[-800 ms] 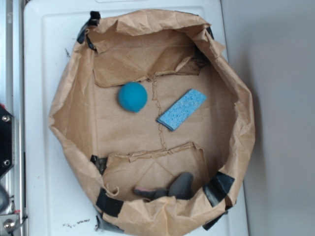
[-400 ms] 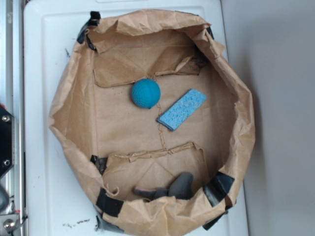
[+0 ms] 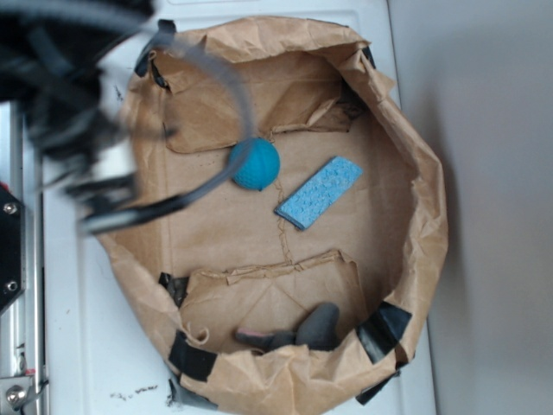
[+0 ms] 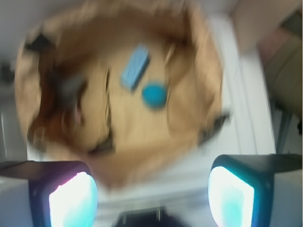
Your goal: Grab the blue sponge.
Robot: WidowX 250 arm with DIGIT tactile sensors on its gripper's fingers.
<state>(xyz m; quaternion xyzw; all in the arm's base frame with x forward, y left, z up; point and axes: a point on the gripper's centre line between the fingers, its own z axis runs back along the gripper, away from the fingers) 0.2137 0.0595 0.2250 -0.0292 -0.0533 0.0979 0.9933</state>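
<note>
The blue sponge (image 3: 319, 193) is a thin light-blue rectangle lying flat and slanted on the brown paper floor, right of centre. It also shows in the blurred wrist view (image 4: 135, 66). A round teal ball (image 3: 255, 163) rests just left of it, close to its left end. My gripper (image 4: 151, 198) is high above the near rim of the paper, jaws wide apart and empty. In the exterior view the arm (image 3: 78, 112) is a dark blur at the upper left, well clear of the sponge.
A crumpled brown paper bowl (image 3: 415, 164) with raised walls and black tape surrounds everything, set on a white tray (image 3: 69, 328). A grey object (image 3: 315, 327) lies by the front wall. A metal rail (image 3: 17, 380) runs along the left.
The arm has swung into view at the upper left. The ball rolled right and up toward the sponge, then stopped. The sponge has not moved.
</note>
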